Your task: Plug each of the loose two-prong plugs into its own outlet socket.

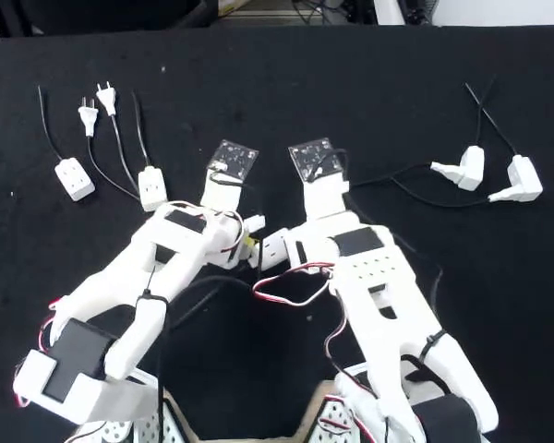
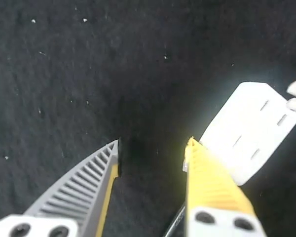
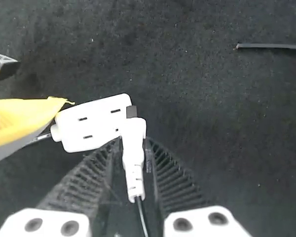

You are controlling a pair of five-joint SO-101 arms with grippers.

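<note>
White plug (image 3: 134, 136) is sitting pinched in my right gripper (image 3: 133, 144), its tip touching the outlet (image 3: 91, 128); my left gripper (image 2: 153, 147) is hanging open (just beside that outlet).

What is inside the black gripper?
A white plug, pinched in the right gripper. Its front end touches the white socket block. Whether it is pushed in cannot be seen, because that end is covered.
</note>
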